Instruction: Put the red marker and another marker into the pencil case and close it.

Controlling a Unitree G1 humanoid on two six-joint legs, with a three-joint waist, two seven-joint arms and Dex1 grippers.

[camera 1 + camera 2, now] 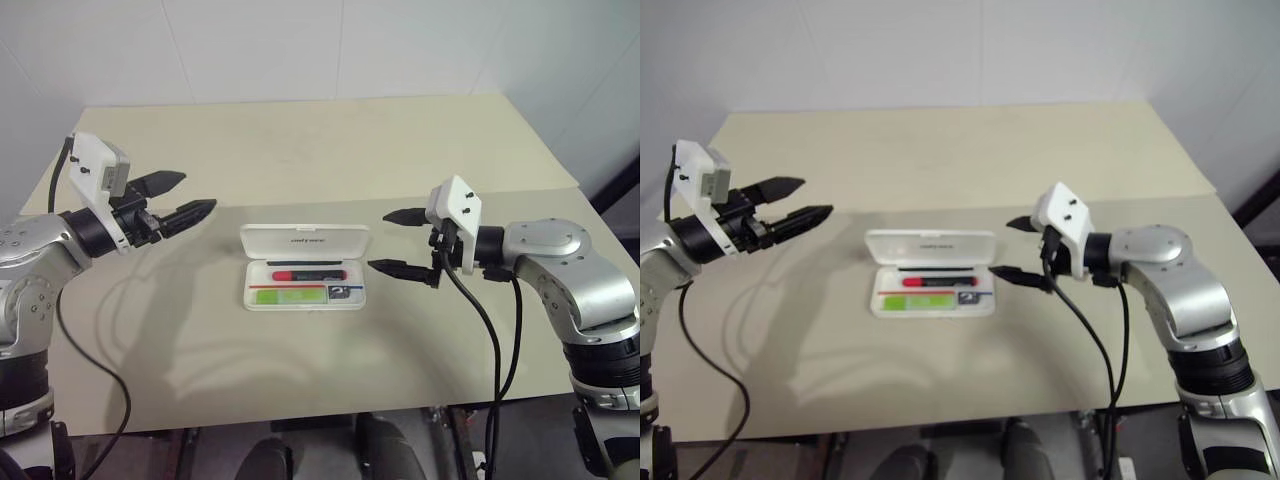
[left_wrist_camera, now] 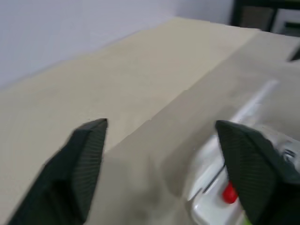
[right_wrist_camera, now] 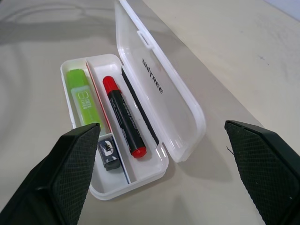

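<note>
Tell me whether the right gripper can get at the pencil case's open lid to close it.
Probably yes: the right gripper hangs open just beside the pencil case, and nothing stands between it and the raised lid.

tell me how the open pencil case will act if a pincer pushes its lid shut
The pencil case looks like thin, hard white plastic, so it is probably light and may slide on the smooth table unless braced. Its lid stands raised on a hinge and should swing down stiffly. The red marker lies flat inside, so it likely won't block it.
</note>
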